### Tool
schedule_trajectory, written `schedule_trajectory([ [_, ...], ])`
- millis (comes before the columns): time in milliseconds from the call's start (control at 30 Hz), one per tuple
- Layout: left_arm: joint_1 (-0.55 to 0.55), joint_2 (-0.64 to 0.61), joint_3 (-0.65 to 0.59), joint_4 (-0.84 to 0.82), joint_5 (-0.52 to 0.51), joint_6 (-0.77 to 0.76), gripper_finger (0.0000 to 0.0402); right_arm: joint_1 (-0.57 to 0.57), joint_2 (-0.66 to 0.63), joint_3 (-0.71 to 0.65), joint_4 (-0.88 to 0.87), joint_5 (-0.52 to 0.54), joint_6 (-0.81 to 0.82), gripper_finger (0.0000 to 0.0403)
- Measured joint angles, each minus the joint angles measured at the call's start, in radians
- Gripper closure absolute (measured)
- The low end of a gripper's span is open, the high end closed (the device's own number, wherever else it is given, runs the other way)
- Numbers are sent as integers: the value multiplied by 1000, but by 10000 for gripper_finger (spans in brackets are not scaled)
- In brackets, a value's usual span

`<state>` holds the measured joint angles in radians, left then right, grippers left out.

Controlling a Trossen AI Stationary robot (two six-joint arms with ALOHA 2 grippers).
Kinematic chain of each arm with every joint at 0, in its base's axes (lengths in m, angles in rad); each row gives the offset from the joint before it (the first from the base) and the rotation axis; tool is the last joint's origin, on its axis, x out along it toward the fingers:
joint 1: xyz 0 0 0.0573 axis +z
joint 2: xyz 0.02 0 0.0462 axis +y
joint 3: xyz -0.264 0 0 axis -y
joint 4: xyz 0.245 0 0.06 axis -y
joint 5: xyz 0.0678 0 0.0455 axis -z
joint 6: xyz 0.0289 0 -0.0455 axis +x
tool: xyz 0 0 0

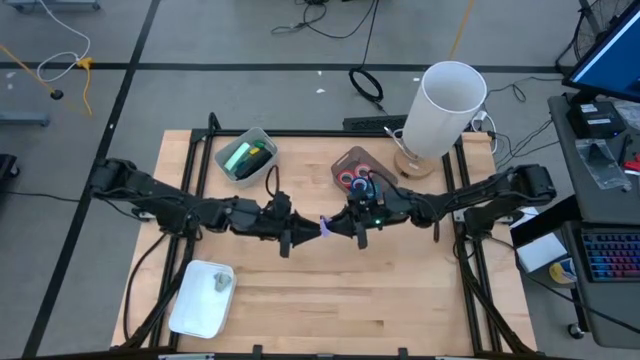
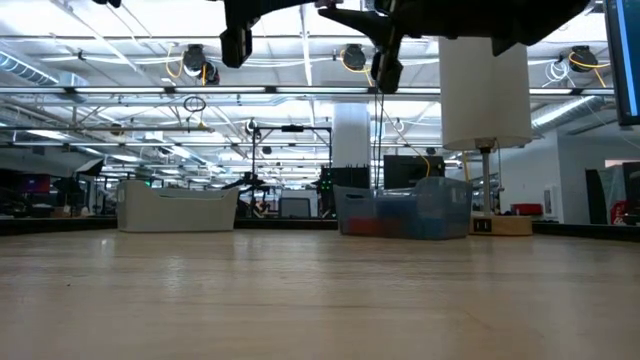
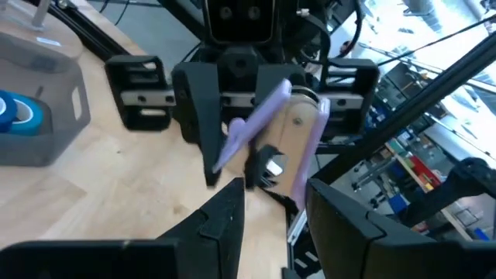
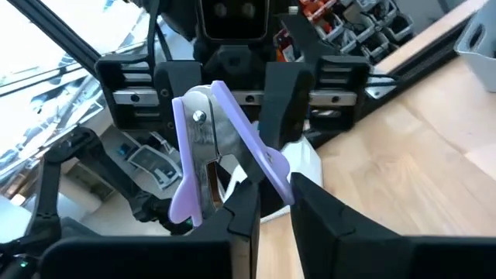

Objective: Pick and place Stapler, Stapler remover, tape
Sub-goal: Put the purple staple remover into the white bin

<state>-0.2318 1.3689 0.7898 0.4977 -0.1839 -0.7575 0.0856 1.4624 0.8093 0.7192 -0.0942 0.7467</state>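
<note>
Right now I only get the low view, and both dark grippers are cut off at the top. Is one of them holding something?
Observer: Yes. The right gripper is shut on a purple plastic-and-metal staple remover, up above the middle of the wooden table.
Operator: What's the other one doing?
Observer: The left gripper faces it, very close, with its fingers open at the remover's free end.
Operator: What are the colours in that see-through bin?
Observer: From above they are small ring-shaped tape rolls, red and blue, lying inside the clear plastic bin.
</note>
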Motion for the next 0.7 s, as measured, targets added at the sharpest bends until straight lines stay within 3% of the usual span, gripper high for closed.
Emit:
schedule_trajectory([
  [367, 19, -1, -1, -13, 27, -3, 268, -24, 57, 44, 1, -27, 0, 358],
  [700, 41, -3, -1, -33, 26, 21, 325, -31, 56, 42, -5, 10, 19, 358],
])
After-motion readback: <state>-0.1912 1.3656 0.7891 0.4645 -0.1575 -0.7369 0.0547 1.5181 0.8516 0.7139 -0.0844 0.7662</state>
